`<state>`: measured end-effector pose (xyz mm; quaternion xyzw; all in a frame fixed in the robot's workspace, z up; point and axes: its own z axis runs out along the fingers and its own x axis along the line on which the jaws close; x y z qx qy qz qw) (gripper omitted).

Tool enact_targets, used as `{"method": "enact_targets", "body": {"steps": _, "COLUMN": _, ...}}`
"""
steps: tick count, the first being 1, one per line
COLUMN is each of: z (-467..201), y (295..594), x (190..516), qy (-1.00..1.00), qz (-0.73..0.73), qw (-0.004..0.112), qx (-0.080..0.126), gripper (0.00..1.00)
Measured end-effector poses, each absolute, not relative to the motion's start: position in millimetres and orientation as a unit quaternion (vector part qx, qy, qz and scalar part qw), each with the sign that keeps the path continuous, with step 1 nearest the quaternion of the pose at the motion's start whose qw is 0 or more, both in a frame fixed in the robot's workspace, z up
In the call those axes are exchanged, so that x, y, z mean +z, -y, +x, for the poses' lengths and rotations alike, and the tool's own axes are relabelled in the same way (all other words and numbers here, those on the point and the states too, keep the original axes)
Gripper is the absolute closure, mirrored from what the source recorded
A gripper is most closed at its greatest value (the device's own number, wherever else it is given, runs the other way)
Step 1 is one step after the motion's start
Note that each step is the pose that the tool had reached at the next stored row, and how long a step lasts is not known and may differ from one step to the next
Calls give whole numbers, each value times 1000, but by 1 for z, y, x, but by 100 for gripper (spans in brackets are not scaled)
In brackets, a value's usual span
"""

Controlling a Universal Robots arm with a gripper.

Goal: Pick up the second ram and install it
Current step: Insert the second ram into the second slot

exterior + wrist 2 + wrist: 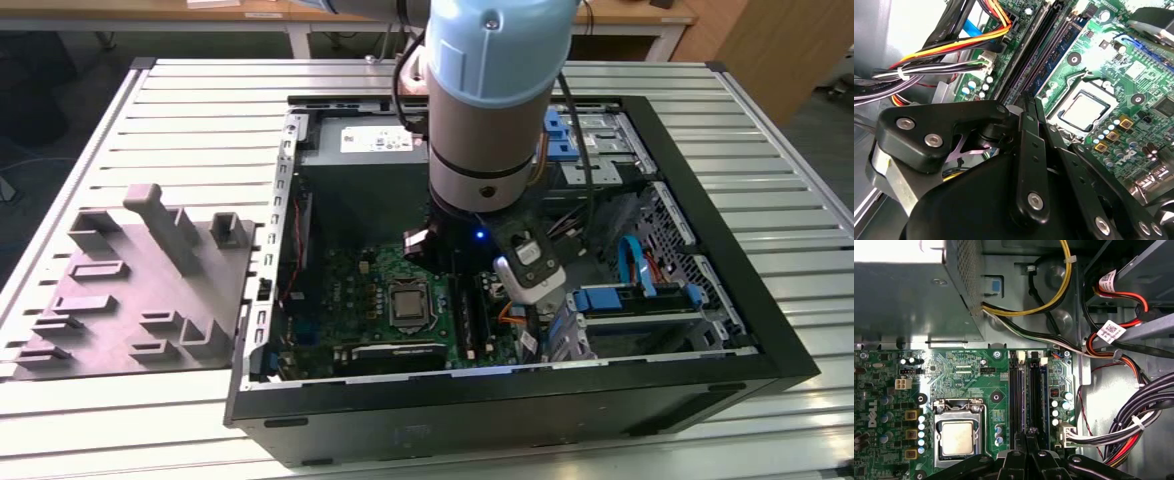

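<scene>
in the exterior view the pale blue arm [487, 90] comes down from 12 o'clock, standing almost upright, with its silver wrist [478, 180] pointing straight down. a white and black wrist unit [530, 268] juts out toward 5 o'clock. in both wrist views the black gripper [1026, 434] [1030, 100] points downward, its fingers [1026, 131] drawn together at the tips.

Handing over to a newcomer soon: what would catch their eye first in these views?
The pale blue robot arm dipping inside the open computer case stands out first, mid-frame in the exterior view. In the first wrist view its gripper sits at the long black memory slots of the green board, beside the silver processor.
</scene>
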<state>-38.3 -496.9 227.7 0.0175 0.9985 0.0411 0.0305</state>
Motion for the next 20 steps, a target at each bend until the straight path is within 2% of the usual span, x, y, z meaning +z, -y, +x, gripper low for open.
{"method": "enact_targets", "body": {"steps": 20, "z": -38, "y": 497, "x": 228, "qy": -998, "qz": 18, "qw": 30, "qx": 44, "gripper": 88}}
